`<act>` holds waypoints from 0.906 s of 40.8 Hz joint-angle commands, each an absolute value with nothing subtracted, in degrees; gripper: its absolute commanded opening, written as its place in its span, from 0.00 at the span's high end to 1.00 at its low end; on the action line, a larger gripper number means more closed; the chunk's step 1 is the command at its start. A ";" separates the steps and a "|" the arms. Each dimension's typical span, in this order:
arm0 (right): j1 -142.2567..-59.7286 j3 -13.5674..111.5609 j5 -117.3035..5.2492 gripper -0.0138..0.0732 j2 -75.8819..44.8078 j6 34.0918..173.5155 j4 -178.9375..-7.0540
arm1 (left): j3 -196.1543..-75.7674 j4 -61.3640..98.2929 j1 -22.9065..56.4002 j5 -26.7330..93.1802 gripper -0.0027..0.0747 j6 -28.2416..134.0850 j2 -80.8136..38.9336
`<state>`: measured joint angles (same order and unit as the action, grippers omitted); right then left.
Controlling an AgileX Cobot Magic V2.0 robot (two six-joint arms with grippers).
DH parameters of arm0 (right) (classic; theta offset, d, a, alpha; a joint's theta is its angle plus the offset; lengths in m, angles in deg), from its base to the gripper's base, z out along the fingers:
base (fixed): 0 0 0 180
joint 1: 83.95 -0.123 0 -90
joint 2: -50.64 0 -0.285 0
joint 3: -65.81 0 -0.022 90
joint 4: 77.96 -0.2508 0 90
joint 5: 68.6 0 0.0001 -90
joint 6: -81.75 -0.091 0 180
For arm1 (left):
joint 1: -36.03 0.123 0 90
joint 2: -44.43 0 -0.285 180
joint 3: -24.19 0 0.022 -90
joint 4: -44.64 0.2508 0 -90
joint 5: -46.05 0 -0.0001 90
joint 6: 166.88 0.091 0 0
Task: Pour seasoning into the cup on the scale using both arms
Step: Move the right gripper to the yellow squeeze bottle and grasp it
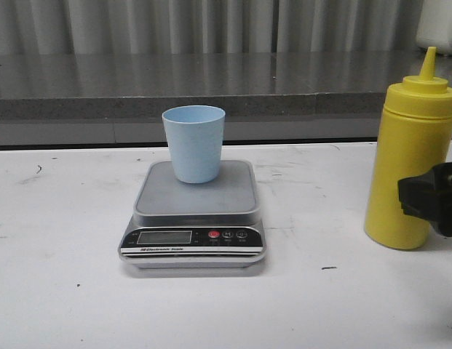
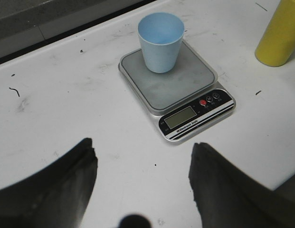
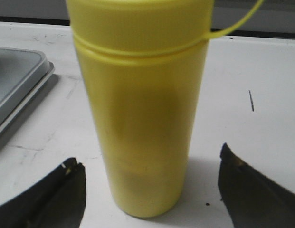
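The pale blue cup [image 1: 194, 143] stands upright on the steel platform of the silver scale [image 1: 196, 218] at mid-table. To its right, the tall yellow seasoning bottle [image 1: 409, 160] is upright on the white table, nozzle up. My right gripper [image 1: 429, 203] reaches in from the right edge, low beside the bottle. In the right wrist view this gripper [image 3: 149, 156] is open, its fingers [image 3: 61, 190] either side of the bottle [image 3: 142, 118] with gaps. My left gripper [image 2: 142, 152] is open and empty above bare table, short of the scale [image 2: 185, 90] and cup [image 2: 160, 42].
A grey counter ledge [image 1: 211, 87] runs behind the table's far edge. A white object [image 1: 440, 25] sits at the back right. The scale's corner [image 3: 19, 80] lies well left of the bottle. Small dark marks [image 1: 328, 268] dot the tabletop.
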<state>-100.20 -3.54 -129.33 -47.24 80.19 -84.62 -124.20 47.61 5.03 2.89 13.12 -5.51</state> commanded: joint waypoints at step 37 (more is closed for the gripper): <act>-100.00 9.36 -142.59 0.16 -58.11 79.92 -82.58 | -125.70 47.26 4.59 7.06 0.42 13.12 -5.39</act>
<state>-100.20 7.34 -133.64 -59.76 80.02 -83.21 -124.20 47.61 5.03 2.89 13.12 -5.51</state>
